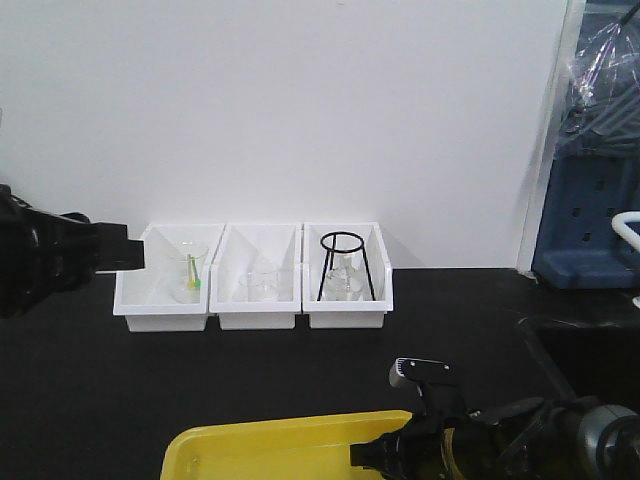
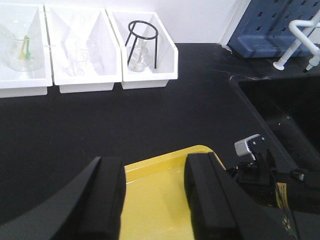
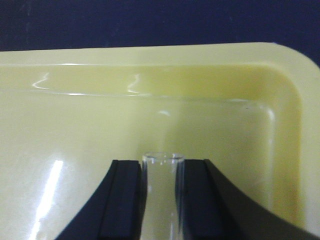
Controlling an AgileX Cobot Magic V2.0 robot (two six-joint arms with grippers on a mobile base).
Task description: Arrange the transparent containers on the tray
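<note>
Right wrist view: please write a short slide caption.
Right gripper holds a test tube upright over the yellow tray.

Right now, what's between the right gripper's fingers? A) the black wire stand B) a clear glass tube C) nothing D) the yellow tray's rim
B: the right wrist view shows the right gripper closed on a clear glass tube, open rim pointing out past the fingertips, over the yellow tray.

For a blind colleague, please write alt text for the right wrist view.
The right gripper holds a clear glass test tube between its black fingers, open rim pointing forward, above the floor of the yellow tray. The tray's rounded corner and raised rim appear at upper right.
</note>
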